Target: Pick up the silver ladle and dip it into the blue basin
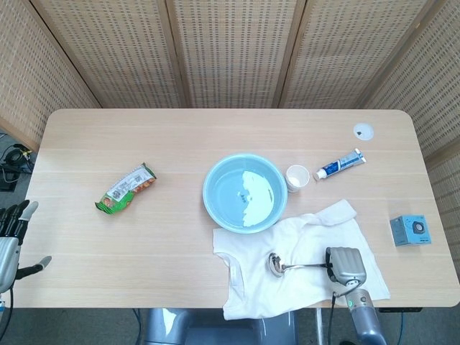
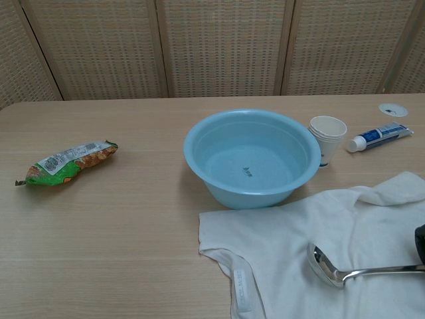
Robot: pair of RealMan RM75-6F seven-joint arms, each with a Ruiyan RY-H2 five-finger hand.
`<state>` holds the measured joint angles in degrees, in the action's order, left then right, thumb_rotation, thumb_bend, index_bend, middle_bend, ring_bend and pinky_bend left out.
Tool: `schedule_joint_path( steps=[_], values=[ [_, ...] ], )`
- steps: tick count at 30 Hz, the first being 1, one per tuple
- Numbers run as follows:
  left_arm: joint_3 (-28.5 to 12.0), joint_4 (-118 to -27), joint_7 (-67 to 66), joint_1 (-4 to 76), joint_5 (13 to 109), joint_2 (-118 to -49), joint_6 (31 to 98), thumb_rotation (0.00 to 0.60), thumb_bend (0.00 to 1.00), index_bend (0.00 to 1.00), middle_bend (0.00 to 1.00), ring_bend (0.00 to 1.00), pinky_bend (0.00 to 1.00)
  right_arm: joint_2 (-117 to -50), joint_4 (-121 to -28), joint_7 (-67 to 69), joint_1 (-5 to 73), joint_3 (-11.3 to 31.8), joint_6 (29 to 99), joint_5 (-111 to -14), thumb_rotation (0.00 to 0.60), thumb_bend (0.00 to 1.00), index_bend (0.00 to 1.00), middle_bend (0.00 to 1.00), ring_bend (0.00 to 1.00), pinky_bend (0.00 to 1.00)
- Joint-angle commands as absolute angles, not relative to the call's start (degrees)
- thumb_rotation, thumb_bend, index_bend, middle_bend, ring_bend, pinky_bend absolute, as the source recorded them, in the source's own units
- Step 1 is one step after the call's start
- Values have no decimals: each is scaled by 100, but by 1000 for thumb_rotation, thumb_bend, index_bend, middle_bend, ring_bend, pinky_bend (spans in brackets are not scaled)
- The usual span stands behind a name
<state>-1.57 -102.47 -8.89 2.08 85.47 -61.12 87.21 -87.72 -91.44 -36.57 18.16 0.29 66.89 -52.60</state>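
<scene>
1. Table (image 1: 180, 136): pale wood-grain top with rounded corners, seen from above in the head view and from its near edge in the chest view.
2. Backdrop: woven cane screen panels (image 2: 219, 46) in wooden frames stand behind the far edge and along both sides.
3. Blue basin (image 1: 244, 192): round, near the table's centre, holding clear water that reflects light.
4. White garment (image 1: 291, 262): spread flat at the near right, its far edge just beside the basin.
5. Silver ladle (image 1: 287, 265): lies on the garment, bowl (image 2: 323, 264) toward the table's middle, handle running right to the right hand. In the chest view the bowl looks tipped, its rim raised off the cloth.
6. Right hand (image 1: 343, 266): at the near right edge over the garment, back upward, fingers curled down at the handle's end. It appears to hold the handle, though the grip itself is hidden. Only a dark sliver shows at the chest view's right border.
7. Left hand (image 1: 13, 233): off the table's near left corner, dark fingers (image 1: 18, 214) extended and apart, holding nothing.
8. Paper cups (image 2: 327, 138): nested, just right of the basin.
9. Toothpaste tube (image 1: 341, 164): right of the cups.
10. Snack packet (image 1: 126, 189): green, left of centre.
11. Small blue box (image 1: 410, 230): near the right edge.
12. White disc (image 1: 363, 131): far right.
</scene>
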Motion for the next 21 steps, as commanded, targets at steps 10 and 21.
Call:
schedule_joint_path(
  steps=[10, 21],
  values=[
    [-161, -10260, -805, 191, 8575, -6068, 8762, 600, 0, 0, 0, 0, 0, -8416, -9554, -3336, 1671, -93, 7093, -6070, 600, 695, 646, 982, 1000, 1000],
    [-173, -10269, -783, 191, 8570, -6054, 8772, 600, 0, 0, 0, 0, 0, -7935, -10185, -3188, 1584, -194, 7306, -6668, 600, 697, 659, 982, 1000, 1000]
  ],
)
